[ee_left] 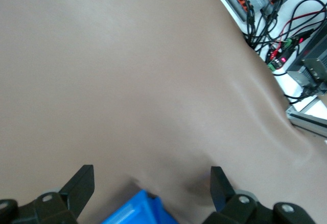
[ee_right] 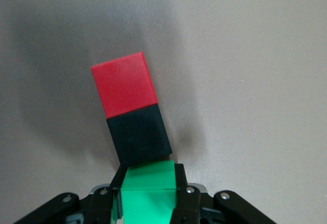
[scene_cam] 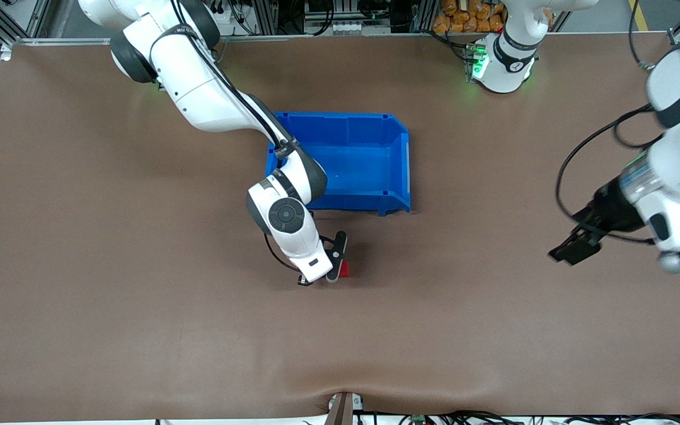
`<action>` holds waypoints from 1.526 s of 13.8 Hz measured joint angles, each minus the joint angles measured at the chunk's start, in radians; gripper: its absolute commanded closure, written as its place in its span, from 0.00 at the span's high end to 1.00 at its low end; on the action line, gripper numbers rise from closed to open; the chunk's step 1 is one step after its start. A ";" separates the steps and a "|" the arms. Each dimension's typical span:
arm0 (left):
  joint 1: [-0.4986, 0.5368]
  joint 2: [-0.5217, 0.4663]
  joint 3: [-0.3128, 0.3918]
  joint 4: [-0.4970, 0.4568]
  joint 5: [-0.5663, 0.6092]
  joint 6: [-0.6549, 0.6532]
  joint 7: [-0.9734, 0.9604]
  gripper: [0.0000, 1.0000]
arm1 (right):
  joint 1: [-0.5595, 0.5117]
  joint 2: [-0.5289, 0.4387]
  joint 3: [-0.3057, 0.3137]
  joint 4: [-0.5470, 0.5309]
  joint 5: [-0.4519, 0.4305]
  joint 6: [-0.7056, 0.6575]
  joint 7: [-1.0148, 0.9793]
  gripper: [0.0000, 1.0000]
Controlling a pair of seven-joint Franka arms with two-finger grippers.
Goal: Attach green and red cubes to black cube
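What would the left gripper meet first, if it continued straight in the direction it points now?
Most likely only the bare brown table. The open left gripper hangs over the left arm's end of the table, and its wrist view shows mostly bare table ahead, with an edge of the blue bin at the bottom of the picture, though depth is unclear.

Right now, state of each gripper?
Left gripper: open, empty, over bare table.
Right gripper: shut on green cube, which meets the black cube with the red cube attached.

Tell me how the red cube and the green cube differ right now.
1. The green cube is clamped between the right gripper's fingers; the red cube is free of them.
2. The green cube meets one face of the black cube; the red cube meets the face across from it.

Both look equal in size and touch the black cube.
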State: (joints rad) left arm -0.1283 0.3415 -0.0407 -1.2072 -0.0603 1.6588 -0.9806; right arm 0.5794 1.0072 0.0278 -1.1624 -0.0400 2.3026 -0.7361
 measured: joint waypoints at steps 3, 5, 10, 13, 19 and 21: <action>0.035 -0.022 0.001 -0.004 0.001 -0.032 0.141 1.00 | 0.000 0.006 0.000 0.000 0.000 0.018 0.000 0.00; 0.060 -0.022 0.001 -0.013 0.001 -0.068 0.241 1.00 | 0.001 0.009 0.000 0.001 0.000 0.024 0.000 0.00; 0.075 -0.022 0.001 -0.021 0.002 -0.114 0.334 1.00 | 0.012 0.014 0.000 0.002 0.000 0.026 0.056 1.00; 0.075 -0.033 -0.001 -0.020 0.002 -0.134 0.420 1.00 | 0.028 0.018 -0.001 0.003 0.000 0.033 0.075 1.00; 0.117 -0.060 0.000 -0.021 0.011 -0.179 0.697 1.00 | 0.027 0.014 -0.011 0.027 0.000 0.032 0.085 1.00; 0.145 -0.060 -0.001 -0.022 0.011 -0.188 0.746 1.00 | 0.014 -0.011 -0.015 0.032 0.000 -0.002 0.095 1.00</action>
State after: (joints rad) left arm 0.0166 0.2817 -0.0414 -1.2296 -0.0489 1.4711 -0.2351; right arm 0.5935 0.9958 0.0125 -1.1300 -0.0395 2.3004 -0.6414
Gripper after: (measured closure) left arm 0.000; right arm 0.000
